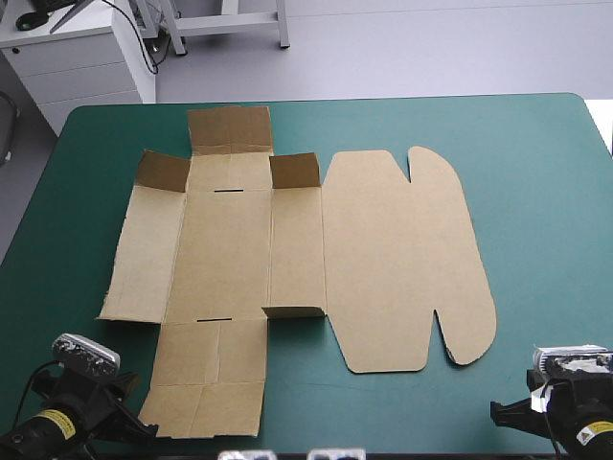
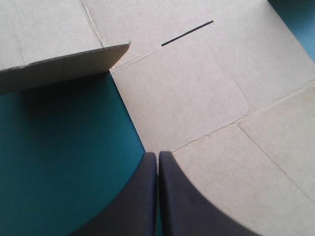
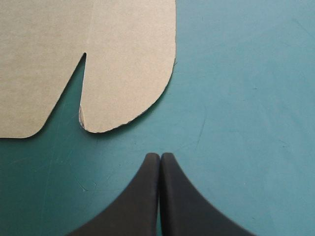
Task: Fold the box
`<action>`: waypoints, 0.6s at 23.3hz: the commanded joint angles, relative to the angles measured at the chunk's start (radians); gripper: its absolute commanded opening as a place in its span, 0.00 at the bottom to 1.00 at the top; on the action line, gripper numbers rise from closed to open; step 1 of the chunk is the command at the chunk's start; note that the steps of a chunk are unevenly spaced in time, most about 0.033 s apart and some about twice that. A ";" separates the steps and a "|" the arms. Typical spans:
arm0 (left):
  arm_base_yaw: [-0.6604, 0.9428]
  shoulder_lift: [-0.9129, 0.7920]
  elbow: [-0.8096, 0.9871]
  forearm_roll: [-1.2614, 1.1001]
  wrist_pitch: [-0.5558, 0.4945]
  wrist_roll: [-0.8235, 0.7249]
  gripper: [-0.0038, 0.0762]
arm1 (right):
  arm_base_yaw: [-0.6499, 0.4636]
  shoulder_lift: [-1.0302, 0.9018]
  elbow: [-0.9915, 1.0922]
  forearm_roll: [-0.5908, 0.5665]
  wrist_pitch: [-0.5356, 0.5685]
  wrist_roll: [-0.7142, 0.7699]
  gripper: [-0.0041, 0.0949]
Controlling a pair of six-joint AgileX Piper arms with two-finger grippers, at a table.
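High view showed the brown cut-board box (image 1: 287, 259) almost entirely flat mid-frame on the teal-green worktop (image 1: 546, 192). The black-fingered left hand (image 2: 157, 155) and right hand (image 3: 160, 156) were both pinched together, empty. Folding looked barely begun.

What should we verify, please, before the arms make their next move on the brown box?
1. The box lies wholly on the teal-green cover: ok.
2. The left gripper is shut and empty, tip at the near flap edge: ok.
3. The right gripper is shut and empty, over bare cover short of the lid's rounded ear: ok.
4. The side walls are raised: not ok; only small corner flaps stand.
5. The far slot and near slot are uncovered: ok.
6. Neither gripper touches the cover: ok.
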 commanded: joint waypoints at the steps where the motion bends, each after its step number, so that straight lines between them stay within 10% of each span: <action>1: -0.006 0.012 -0.024 -0.011 -0.056 -0.001 0.04 | 0.001 0.014 -0.022 0.012 -0.059 -0.006 0.02; 14: -0.006 0.026 -0.107 -0.017 -0.006 -0.052 0.04 | 0.001 0.014 -0.022 0.012 -0.059 -0.006 0.02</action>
